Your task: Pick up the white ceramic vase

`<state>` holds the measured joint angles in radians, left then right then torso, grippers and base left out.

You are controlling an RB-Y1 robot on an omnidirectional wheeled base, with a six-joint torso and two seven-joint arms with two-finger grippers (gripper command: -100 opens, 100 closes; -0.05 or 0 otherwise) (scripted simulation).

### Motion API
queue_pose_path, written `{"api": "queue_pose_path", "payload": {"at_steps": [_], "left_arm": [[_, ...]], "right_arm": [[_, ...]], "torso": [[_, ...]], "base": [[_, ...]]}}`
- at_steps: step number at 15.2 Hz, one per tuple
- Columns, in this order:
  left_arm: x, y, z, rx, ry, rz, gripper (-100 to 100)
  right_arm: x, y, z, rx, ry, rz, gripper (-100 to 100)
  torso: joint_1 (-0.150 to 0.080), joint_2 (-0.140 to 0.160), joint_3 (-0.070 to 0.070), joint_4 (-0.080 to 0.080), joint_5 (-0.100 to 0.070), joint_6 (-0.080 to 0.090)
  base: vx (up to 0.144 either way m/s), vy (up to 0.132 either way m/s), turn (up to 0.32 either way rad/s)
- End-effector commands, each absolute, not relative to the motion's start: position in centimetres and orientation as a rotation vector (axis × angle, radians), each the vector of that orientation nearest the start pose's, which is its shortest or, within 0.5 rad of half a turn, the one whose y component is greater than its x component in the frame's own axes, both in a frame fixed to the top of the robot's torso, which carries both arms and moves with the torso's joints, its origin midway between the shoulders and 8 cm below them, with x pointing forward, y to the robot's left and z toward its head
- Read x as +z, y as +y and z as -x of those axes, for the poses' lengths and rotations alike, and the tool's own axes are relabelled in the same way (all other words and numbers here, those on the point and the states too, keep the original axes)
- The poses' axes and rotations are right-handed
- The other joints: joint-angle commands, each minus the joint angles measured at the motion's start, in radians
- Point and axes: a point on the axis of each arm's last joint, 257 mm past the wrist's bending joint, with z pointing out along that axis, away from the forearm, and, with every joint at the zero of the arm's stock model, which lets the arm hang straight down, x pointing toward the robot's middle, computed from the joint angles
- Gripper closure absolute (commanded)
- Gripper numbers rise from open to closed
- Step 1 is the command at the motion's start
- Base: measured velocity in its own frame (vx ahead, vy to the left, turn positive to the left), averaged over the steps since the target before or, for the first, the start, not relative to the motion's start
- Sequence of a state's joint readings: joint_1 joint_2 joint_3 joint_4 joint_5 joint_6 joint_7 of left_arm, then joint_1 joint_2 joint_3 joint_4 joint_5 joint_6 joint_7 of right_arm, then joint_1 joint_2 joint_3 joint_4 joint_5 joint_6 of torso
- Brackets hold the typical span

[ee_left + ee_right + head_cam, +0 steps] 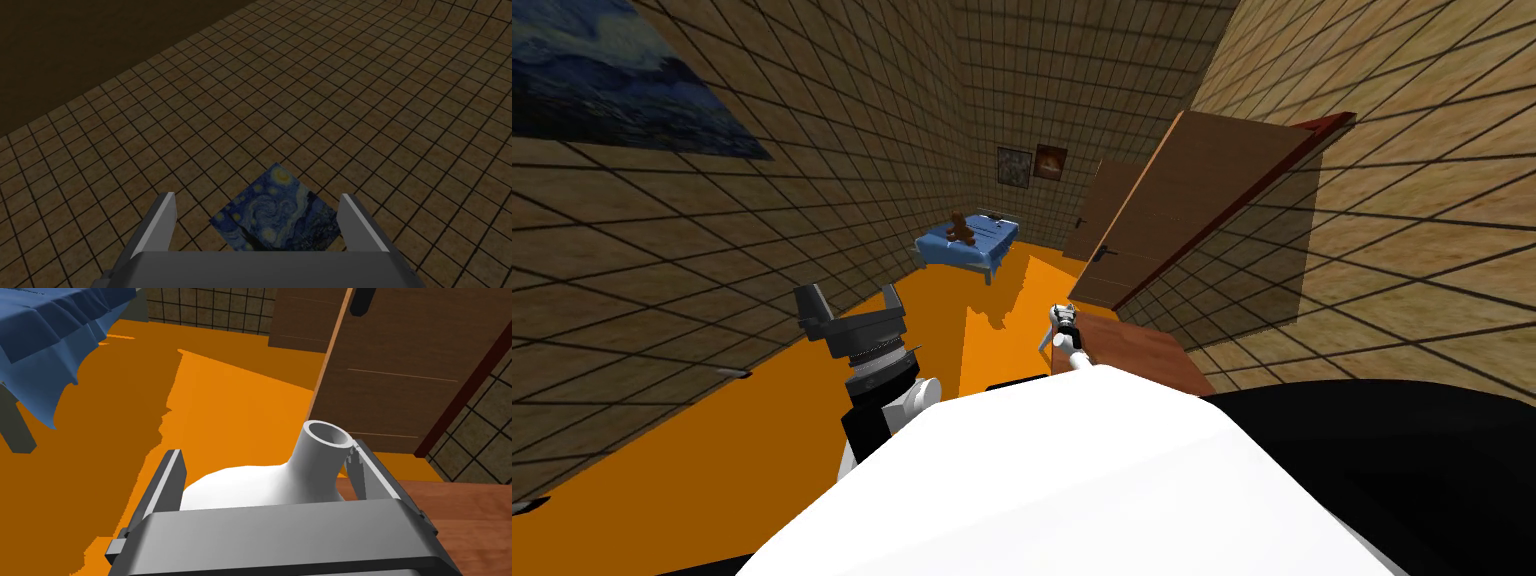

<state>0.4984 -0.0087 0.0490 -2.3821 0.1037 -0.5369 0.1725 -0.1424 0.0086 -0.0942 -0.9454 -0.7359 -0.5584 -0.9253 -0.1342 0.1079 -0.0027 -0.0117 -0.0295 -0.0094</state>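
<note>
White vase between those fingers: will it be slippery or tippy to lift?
Probably stiff and slick: the white vase looks hard and smooth, so the right gripper's thin, open fingers may slide on its rounded belly. Its narrow neck over a wide body suggests it could roll if tipped over.

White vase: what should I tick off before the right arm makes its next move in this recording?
1. The vase sits between the right gripper's fingers: ok. Its body is in the gap and its neck is beside one finger.
2. The right gripper is open: ok, the fingers are spread wide.
3. Both fingers touch the vase: cannot tell.
4. The vase's base rests on the brown wooden top: cannot tell, because the gripper's body hides it.
5. The left gripper is clear of the vase: ok. It is open and held up at the robot's left.
</note>
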Motion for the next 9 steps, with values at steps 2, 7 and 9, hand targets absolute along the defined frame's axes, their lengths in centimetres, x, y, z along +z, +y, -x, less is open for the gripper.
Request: {"api": "queue_pose_path", "payload": {"at_steps": [2,7,9], "left_arm": [[7.62,30.06,-30.87,-1.514,0.398,0.651,0],[7.61,30.07,-30.88,-1.513,0.398,0.651,0],[7.61,30.07,-30.88,-1.514,0.398,0.651,0]], "right_arm": [[-34.34,-29.69,-53.51,-2.315,0.439,2.467,-100],[-34.05,-30.46,-53.2,-2.329,0.458,2.457,100],[-33.95,-30.61,-53.21,-2.333,0.462,2.455,100]], "torso": [[-0.009,0.016,-0.002,-0.001,-0.002,-0.003],[-0.032,0.05,-0.008,-0.006,-0.008,-0.008],[-0.031,0.049,-0.009,-0.007,-0.009,-0.009]], "base": [[-0.096,-0.05,0.072],[-0.02,-0.014,-0.015],[0.0,0.0,0.0]]}}
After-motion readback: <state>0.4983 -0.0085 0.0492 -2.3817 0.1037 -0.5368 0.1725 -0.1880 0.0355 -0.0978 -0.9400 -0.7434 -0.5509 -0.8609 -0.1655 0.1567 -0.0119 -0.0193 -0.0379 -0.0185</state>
